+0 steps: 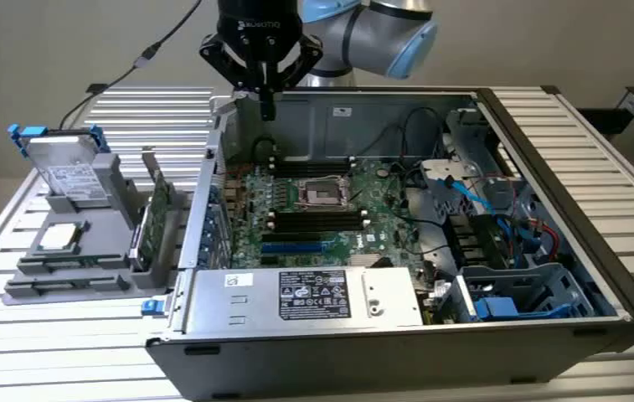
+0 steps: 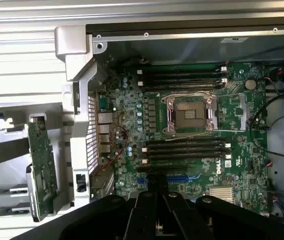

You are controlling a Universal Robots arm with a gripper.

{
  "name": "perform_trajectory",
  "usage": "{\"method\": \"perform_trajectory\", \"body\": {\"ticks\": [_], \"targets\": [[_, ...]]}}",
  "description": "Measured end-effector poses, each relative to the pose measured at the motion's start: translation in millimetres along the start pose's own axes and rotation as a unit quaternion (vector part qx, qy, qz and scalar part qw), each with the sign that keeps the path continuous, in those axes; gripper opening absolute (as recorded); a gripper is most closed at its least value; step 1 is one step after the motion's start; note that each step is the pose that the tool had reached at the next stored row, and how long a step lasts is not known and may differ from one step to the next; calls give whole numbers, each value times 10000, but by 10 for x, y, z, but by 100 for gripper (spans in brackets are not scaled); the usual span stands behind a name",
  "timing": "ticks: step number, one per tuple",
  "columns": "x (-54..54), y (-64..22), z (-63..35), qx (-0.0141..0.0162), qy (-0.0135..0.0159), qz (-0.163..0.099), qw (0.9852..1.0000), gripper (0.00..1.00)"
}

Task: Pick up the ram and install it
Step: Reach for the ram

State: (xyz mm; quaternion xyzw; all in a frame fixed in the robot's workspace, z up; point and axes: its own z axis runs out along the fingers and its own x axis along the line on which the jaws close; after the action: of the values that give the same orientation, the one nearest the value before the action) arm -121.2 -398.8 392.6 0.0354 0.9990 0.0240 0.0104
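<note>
Hovering above rear of case point(image 1: 591, 219) with end effector point(image 1: 264, 95) pressed together, with no ram between the fingers.

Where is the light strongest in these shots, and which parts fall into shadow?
Exterior view: soft, even light; the table slats are bright, the front of the case dark. Wrist view: the slats beside the case look washed out, the socket frame glints, and the gripper is a near-black shape against the lit motherboard.
</note>
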Motion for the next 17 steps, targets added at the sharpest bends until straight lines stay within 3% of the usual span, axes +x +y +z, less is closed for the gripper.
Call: {"method": "perform_trajectory", "body": {"ticks": [9,17], "targets": [[9,-1,-1,1,0,0,10000,10],[370,-26,-8,0,5,-3,10000,10]]}}
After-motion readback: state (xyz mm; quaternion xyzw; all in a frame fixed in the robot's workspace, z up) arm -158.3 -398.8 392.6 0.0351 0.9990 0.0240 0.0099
